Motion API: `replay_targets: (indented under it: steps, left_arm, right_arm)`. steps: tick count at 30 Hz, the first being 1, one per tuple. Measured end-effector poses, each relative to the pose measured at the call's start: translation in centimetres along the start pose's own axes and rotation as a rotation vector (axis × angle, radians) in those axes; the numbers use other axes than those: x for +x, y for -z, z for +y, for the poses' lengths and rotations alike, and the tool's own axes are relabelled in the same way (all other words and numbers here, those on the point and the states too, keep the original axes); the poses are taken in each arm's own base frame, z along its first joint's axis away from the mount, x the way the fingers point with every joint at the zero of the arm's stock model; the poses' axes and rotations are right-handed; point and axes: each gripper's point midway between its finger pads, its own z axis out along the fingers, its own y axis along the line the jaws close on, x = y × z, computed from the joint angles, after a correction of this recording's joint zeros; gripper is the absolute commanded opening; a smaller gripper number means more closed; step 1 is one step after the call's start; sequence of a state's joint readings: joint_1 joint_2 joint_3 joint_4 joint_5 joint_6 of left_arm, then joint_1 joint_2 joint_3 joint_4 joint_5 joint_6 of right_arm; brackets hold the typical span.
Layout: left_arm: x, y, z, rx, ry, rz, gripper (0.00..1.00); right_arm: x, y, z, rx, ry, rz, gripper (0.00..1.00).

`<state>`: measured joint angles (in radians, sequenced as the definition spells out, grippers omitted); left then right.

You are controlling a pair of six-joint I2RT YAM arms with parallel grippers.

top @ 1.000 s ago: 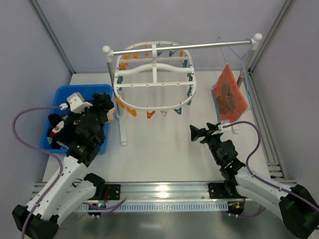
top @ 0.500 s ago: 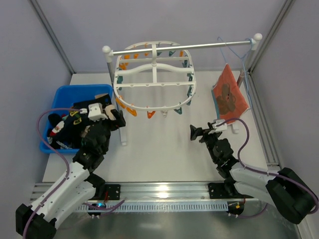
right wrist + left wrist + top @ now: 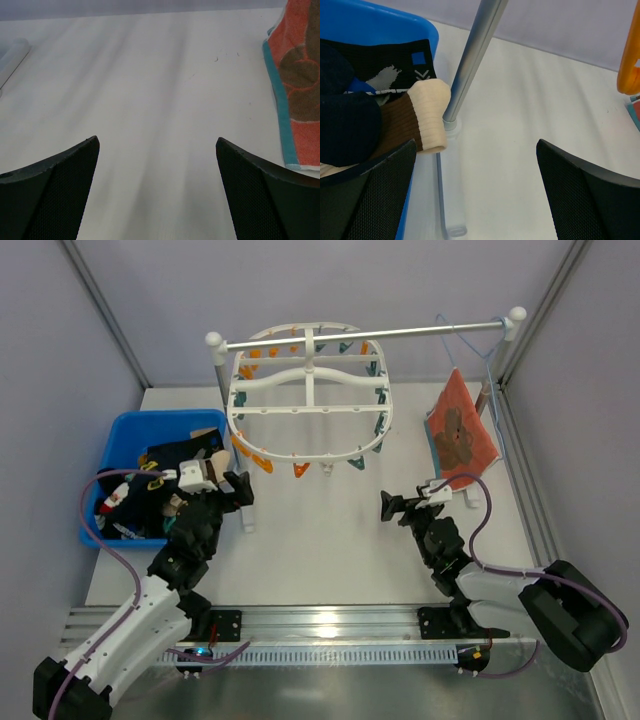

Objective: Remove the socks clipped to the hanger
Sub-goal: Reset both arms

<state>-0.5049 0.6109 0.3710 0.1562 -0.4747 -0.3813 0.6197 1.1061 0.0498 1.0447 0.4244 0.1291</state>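
Tabletop (image 3: 330, 530) white, with both arms bolted at its near edge. Metal rail stand (image 3: 400, 335) runs across the far part. White oval hanger (image 3: 310, 390) hangs by its hook from the rail, left of centre, above the tabletop. Orange and teal clips (image 3: 268, 464) dangle along its rim.

Blue bin (image 3: 120, 430) sits on the tabletop at far left, just beside the stand's left post (image 3: 470, 55). Socks (image 3: 170, 455) are piled in the bin, mostly dark navy and black. One has a white pattern. A brown sock with cream cuff (image 3: 427, 115) pokes over the bin's right edge, its cuff just beside the post base.

Orange-red cloth with brown flower print (image 3: 460, 430) hangs at the right end of the rail on a thin blue wire hanger (image 3: 470, 340). In the right wrist view its lower edge, with teal trim, lies against the tabletop.

Left tool (image 3: 240, 492) is well above the tabletop at the bin's right side, close to the left post. Its jaws are spread wide with nothing between them, and the wrist view shows the left post's base and tabletop in the gap. Right tool (image 3: 388, 508) is low over the middle-right of the tabletop, well apart from the hanger and near the cloth. Its jaws are also spread wide and grip nothing.
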Motion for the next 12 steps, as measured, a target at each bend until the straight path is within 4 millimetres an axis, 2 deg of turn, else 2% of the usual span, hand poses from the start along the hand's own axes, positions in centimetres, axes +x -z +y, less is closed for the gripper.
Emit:
replay_targets:
  steps: [12]
  left_arm:
    - [0.29,-0.18,-0.01,-0.004,0.003,0.009,1.0]
  right_arm:
    - [-0.23,-0.04,0.05,-0.001,-0.004,-0.009,0.98]
